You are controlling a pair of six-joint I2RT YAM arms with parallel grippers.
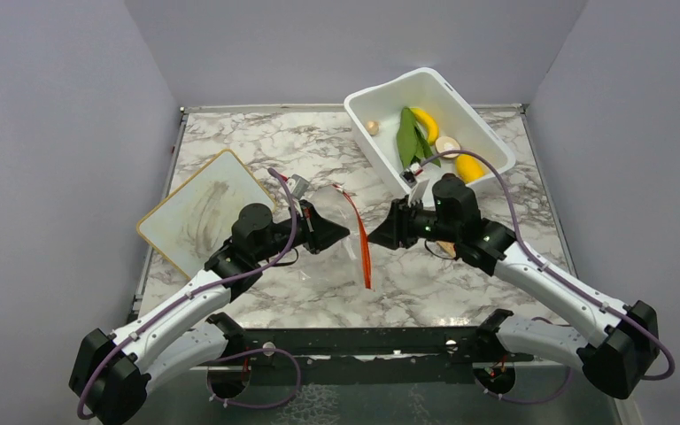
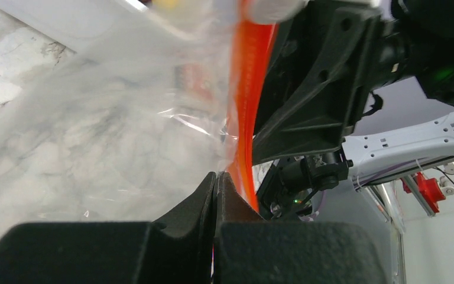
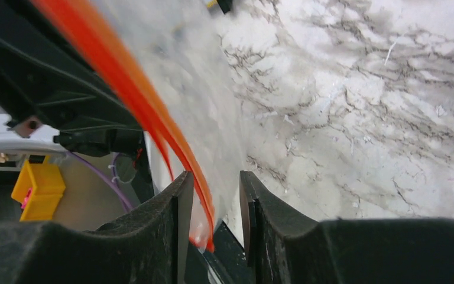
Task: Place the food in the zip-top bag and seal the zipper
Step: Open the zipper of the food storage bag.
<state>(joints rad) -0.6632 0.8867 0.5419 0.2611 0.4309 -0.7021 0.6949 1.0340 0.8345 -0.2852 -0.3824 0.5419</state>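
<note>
Several foods [image 1: 409, 137]: I see them in the white tub [image 1: 388, 111].
Left gripper [image 2: 216, 180]: pinched on zip-top bag [image 2: 124, 136] film.
Right gripper [image 3: 214, 180]: parted, zipper [image 3: 118, 80] between fingers.

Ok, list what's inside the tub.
White rectangular plastic tub: long dark-green leaf, yellow banana, yellow oval fruit, two round beige pieces. Anything beneath them is hidden.
</note>
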